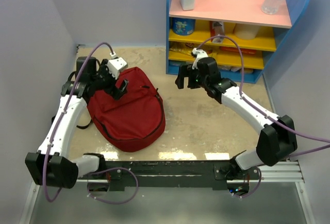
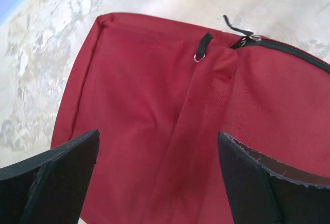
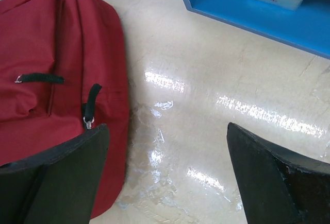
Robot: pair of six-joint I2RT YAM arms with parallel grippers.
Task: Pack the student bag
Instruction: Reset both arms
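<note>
The student bag (image 1: 129,113) is a dark red backpack lying flat and zipped on the beige table, left of centre. My left gripper (image 1: 119,86) hovers over its far top edge, open, with only red fabric (image 2: 154,110) and a black zipper pull (image 2: 204,45) below its fingers. My right gripper (image 1: 186,77) hangs open to the right of the bag, above bare table. In the right wrist view the bag (image 3: 56,80) fills the left side, with two black zipper pulls (image 3: 90,105) showing. Nothing is held by either gripper.
A blue shelf unit (image 1: 234,26) with yellow and pink shelves stands at the back right, holding bottles, jars and boxes. Its blue base (image 3: 258,13) lies just beyond my right gripper. Grey walls close in the left and back sides.
</note>
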